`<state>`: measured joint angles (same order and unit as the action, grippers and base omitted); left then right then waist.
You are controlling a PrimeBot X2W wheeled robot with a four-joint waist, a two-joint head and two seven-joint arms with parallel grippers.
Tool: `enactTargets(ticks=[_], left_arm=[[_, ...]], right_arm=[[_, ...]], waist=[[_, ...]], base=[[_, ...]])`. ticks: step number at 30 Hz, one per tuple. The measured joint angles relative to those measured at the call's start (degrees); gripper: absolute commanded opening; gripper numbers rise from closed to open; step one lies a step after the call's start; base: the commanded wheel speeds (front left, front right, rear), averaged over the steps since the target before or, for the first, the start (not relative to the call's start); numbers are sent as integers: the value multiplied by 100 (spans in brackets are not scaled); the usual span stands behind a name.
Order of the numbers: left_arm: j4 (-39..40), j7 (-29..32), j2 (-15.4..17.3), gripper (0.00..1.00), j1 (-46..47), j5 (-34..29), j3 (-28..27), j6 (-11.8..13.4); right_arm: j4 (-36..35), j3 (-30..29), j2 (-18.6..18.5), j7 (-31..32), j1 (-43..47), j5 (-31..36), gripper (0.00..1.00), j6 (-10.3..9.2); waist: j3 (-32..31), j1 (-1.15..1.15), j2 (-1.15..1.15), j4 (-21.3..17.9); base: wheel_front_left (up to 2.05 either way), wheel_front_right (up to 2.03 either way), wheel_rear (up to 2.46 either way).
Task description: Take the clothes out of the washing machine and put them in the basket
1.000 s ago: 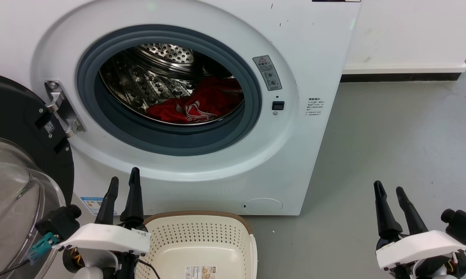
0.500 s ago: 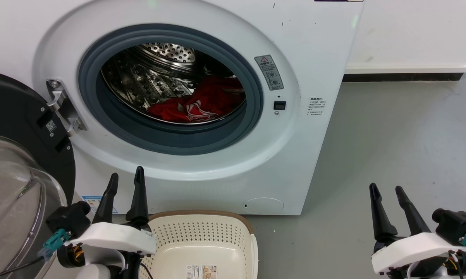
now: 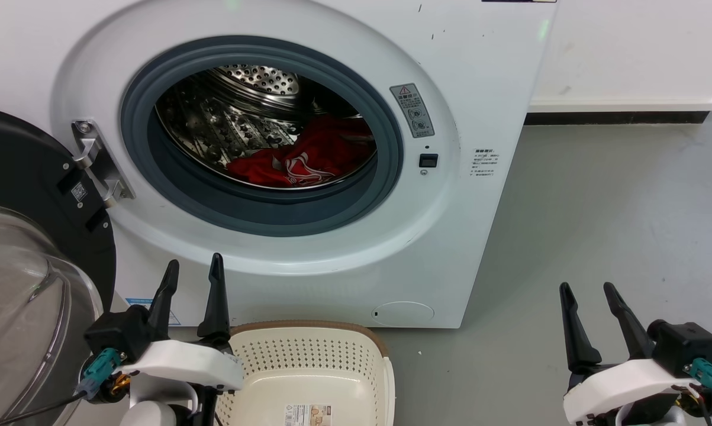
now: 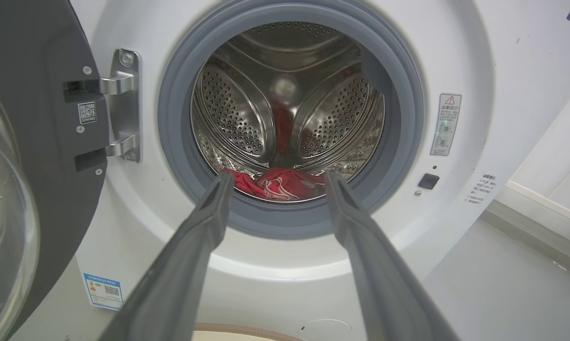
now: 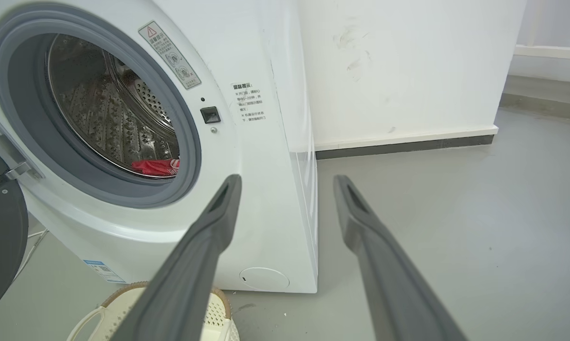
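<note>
The clothes (image 3: 308,157) lie low inside the washing machine (image 3: 474,71), its porthole open and its door (image 3: 18,154) swung wide to the left. The basket (image 3: 308,355) sits on the floor (image 3: 598,207) at the machine's foot, its near end cut off. The left gripper (image 3: 194,263) and right gripper (image 3: 586,287) hang with jaws spread, empty. The right wrist view catches the clothes as a red sliver.

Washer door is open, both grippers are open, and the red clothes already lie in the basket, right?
No. The clothes lie in the washing machine, in its drum, as the head view shows; the basket holds none. The rest is right.
</note>
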<state>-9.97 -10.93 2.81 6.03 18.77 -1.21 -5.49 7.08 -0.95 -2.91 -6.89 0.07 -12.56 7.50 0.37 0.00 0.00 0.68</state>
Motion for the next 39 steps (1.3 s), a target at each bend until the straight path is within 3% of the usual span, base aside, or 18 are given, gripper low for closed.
enactTargets(ticks=[22,39], left_arm=[[-88,-265,1,100,29,-1103,25,46],[-245,-413,3,100,69,-1659,37,94]], right_arm=[[-208,-63,-1,-133,43,1123,100,1],[-154,-56,-1,-266,62,1571,100,1]], waist=[[11,0,0,0],[17,0,0,0]], base=[[0,0,0],[0,0,0]])
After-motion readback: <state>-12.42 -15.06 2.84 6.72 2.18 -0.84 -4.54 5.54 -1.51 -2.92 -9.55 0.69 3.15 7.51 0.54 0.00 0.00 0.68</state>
